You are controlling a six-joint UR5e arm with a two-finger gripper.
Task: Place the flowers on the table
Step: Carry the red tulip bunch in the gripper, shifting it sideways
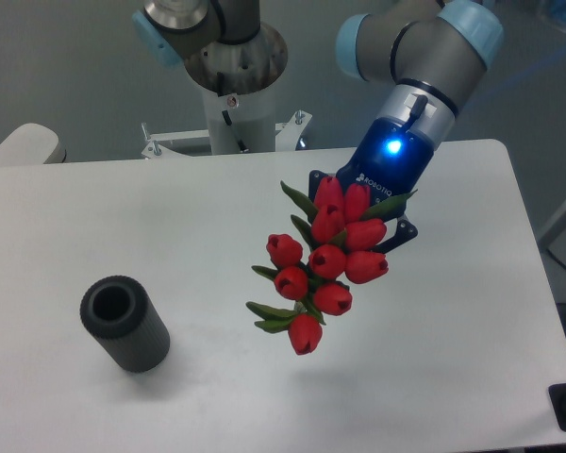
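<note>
The flowers (326, 261) are a bunch of red tulip buds with green leaves, held in the air above the right middle of the white table (453, 359). The buds point toward the camera and down-left. My gripper (363, 222) sits right behind the bunch, below its blue lit wrist, and is shut on the stems. The stems and my fingertips are hidden behind the buds. A faint shadow lies on the table under the bunch.
A dark ribbed cylinder (124, 324) with an open top stands upright on the table at the front left. The robot base (234, 94) rises behind the table's far edge. The table's right edge runs close to the arm.
</note>
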